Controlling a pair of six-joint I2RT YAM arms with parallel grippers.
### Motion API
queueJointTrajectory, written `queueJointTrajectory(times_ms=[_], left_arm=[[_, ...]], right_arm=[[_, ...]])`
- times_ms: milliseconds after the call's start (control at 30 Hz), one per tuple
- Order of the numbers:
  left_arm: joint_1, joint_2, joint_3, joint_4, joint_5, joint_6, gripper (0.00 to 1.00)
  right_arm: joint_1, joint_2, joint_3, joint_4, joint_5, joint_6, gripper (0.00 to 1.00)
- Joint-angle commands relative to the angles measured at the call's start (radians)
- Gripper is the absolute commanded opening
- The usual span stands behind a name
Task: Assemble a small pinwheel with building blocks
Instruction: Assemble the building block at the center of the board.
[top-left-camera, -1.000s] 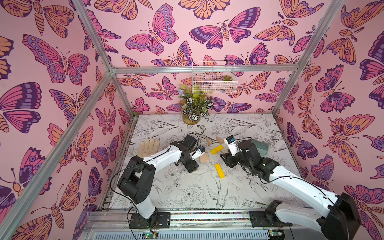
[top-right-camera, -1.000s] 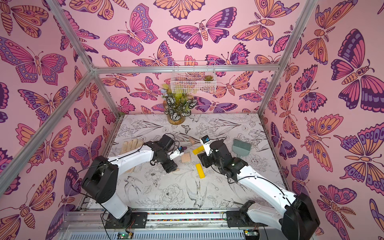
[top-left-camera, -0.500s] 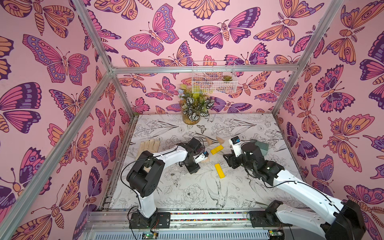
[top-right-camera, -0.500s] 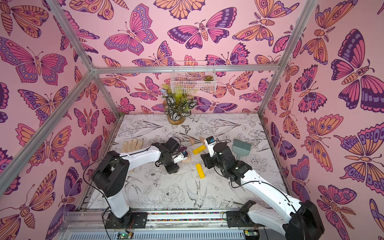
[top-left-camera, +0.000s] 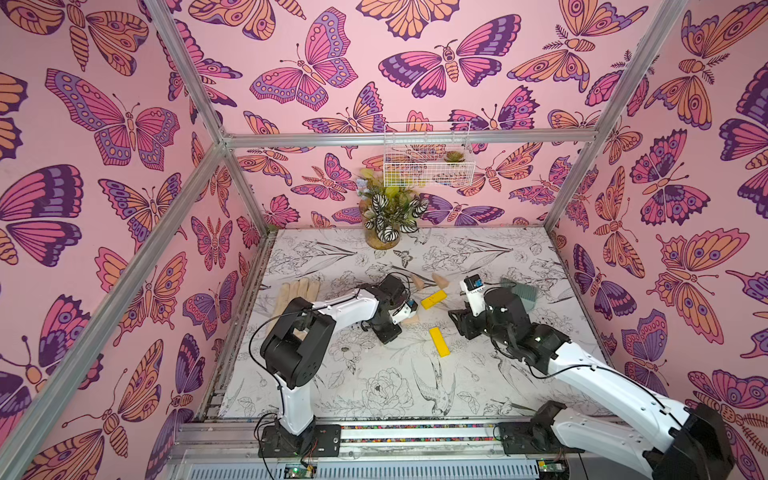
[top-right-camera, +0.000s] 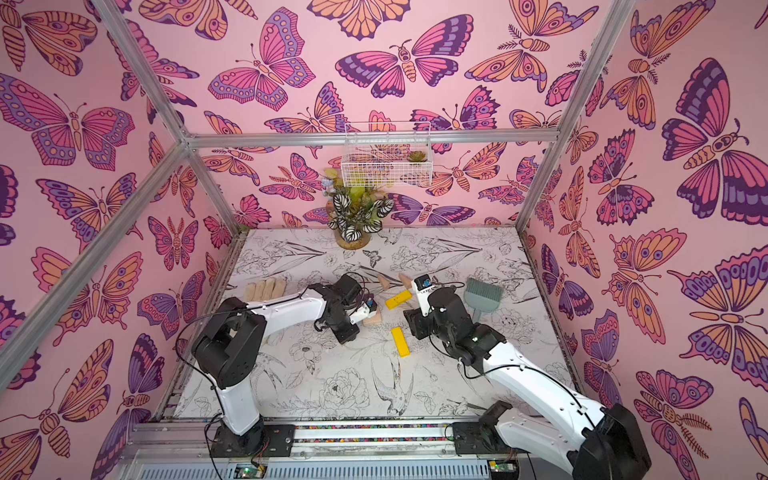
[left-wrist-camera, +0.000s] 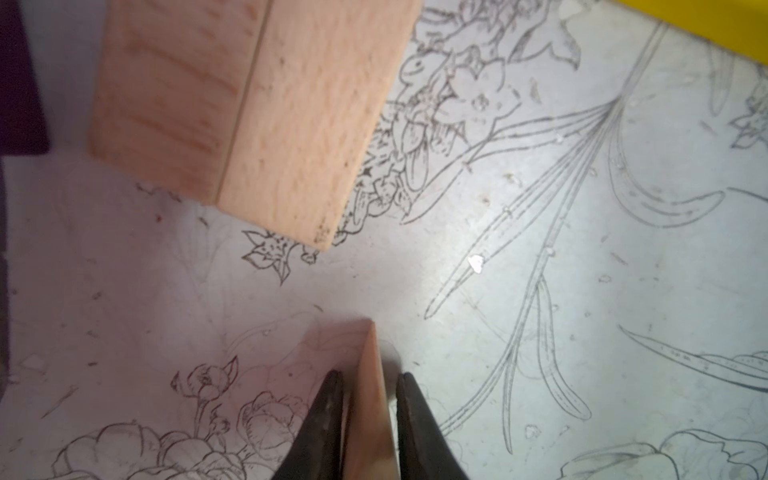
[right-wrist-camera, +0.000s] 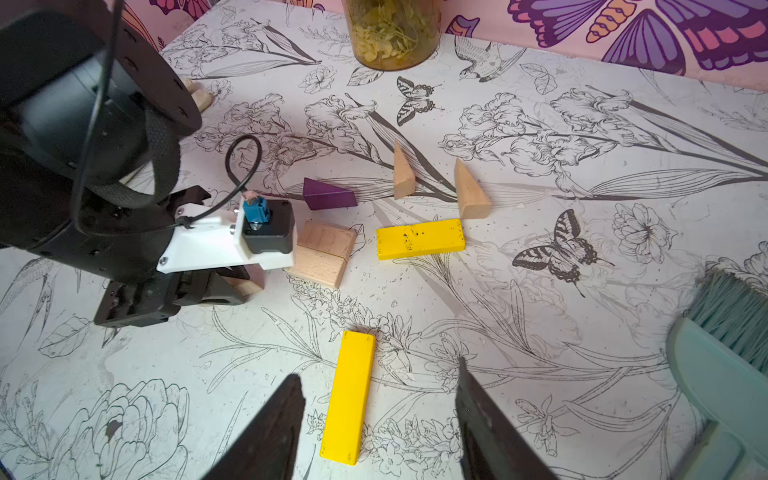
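Observation:
My left gripper (left-wrist-camera: 369, 376) is shut on a pale wooden wedge (left-wrist-camera: 368, 415), low over the mat; in both top views it (top-left-camera: 405, 321) (top-right-camera: 366, 321) sits mid-table. Just beyond it lie two squarish wooden blocks (left-wrist-camera: 257, 112) (right-wrist-camera: 324, 253) side by side, with a purple wedge (right-wrist-camera: 326, 195) behind them. Two more wooden wedges (right-wrist-camera: 403, 174) (right-wrist-camera: 469, 195) stand past a yellow bar (right-wrist-camera: 419, 239). My right gripper (right-wrist-camera: 376, 370) (top-left-camera: 457, 324) hangs open above a second yellow bar (right-wrist-camera: 349, 395) (top-left-camera: 439, 341). The building blocks lie loose and apart; no pinwheel is in view.
A beige glove (top-left-camera: 297, 291) lies at the left edge of the mat. A teal hand brush (right-wrist-camera: 731, 332) (top-right-camera: 482, 295) lies close to my right gripper's outer side. A potted plant (top-left-camera: 384, 216) stands at the back wall under a wire basket (top-left-camera: 428, 156).
My left gripper has closed from wide open onto the wooden wedge. The right arm has drawn back a little to the right, its jaws unchanged.

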Motion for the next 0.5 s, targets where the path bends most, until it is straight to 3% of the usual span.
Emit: queueJointTrajectory(times_ms=[0,467], left_arm=[[-0.004,0.017,0.005,-0.011,0.017,-0.035,0.16],[-0.004,0.038,0.028,0.008,0.02,-0.072,0.15]], right_arm=[[-0.006,-0.01,-0.011,-0.01,0.017,0.017,0.61],[-0.006,-0.006,-0.021,0.002,0.007,0.032,0.6]])
